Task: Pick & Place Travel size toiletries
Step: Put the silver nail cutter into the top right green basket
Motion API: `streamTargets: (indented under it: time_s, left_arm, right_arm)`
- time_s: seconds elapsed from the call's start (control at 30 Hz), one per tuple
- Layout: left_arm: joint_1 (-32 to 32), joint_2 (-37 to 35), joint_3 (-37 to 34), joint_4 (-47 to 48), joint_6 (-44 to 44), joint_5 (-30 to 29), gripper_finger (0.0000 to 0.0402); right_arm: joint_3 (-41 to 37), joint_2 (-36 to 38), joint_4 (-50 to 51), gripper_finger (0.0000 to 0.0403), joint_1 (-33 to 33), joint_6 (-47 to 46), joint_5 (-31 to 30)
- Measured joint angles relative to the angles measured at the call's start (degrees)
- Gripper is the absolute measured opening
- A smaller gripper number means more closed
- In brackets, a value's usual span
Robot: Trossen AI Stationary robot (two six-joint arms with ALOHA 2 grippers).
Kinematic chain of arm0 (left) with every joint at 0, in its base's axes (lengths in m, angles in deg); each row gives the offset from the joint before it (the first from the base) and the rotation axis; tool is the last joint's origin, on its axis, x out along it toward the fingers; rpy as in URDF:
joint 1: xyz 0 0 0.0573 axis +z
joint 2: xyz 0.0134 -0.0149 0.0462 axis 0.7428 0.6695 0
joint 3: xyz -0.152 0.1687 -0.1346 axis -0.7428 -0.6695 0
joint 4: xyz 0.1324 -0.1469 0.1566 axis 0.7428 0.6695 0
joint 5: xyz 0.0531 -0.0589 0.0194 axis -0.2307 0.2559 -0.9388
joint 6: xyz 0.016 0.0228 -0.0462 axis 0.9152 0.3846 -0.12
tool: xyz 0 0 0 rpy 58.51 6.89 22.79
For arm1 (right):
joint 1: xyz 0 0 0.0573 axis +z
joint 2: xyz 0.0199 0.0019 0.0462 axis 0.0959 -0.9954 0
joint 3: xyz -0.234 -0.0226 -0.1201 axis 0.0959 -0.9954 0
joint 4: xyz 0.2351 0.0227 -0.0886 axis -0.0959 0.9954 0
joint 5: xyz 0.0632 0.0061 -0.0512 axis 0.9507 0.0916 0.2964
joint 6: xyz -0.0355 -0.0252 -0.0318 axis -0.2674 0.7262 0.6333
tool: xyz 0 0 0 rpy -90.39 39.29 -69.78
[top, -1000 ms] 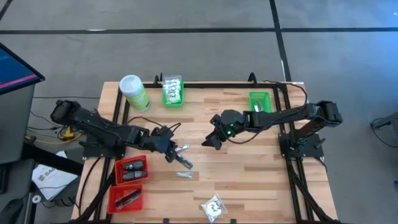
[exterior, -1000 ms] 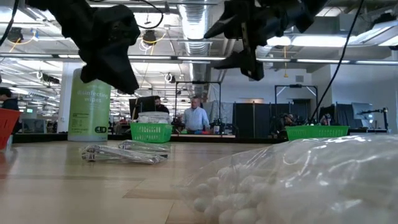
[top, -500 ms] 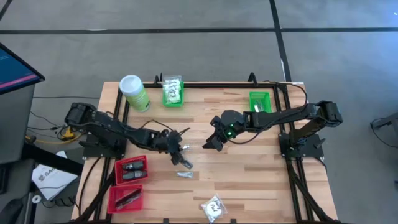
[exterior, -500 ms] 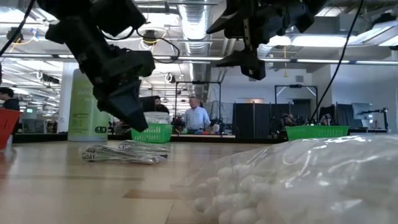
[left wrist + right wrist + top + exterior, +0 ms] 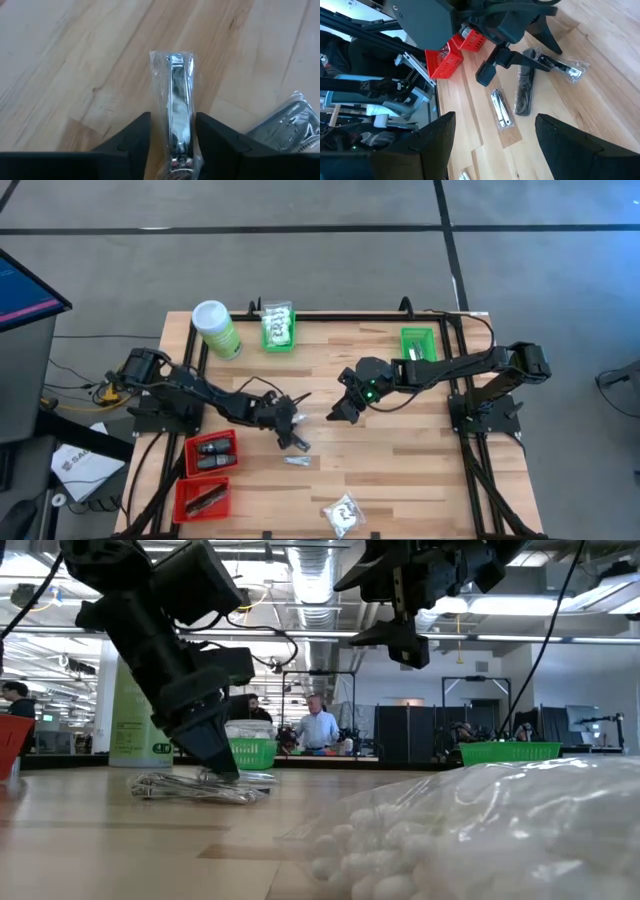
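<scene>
Two dark fingers (image 5: 220,142) of the left gripper (image 5: 172,145) straddle a slim silvery clipper (image 5: 178,112) in crinkly clear wrap, parted, not clamped. Just beside the clipper lies a dark comb packet (image 5: 524,92). Beyond the clipper, the right gripper (image 5: 340,407) hovers open, empty.

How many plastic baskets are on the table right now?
4: far green basket beside the canister; right green basket near the right edge; far red basket and near red basket, adjacent, at the left front corner. None seems hidden.

Bare wood (image 5: 400,450) right of sachets (image 5: 296,452) (open lane); red baskets (image 5: 208,475) block left.
</scene>
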State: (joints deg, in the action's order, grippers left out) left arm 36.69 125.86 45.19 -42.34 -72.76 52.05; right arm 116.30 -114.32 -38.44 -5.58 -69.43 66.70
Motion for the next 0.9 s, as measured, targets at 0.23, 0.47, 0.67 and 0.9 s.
streamTargets:
  time_s: [0.23, 0.47, 0.67, 0.9]
  left_arm:
    - [0.0, 0.2, 0.0, -0.2, 0.0, 0.0, 0.0163]
    - [0.0, 0.2, 0.0, -0.2, -0.2, 0.0, 0.0159]
    - [0.0, 0.2, 0.0, -0.2, -1.8, 0.0, 0.0153]
    - [0.2, 0.2, 0.0, 0.2, -1.8, 0.8, 0.0100]
  right_arm:
    - [0.0, 0.0, 0.1, 0.0265, 0.0, 0.0, 0.0]
    - [0.0, 0.0, 0.1, 0.0265, 0.0, 0.4, 0.0]
    - [0.0, 0.0, 0.1, 0.0265, 0.0, 0.5, 0.0]
    - [0.0, 0.0, 0.1, 0.0265, 0.0, 0.6, 0.0]
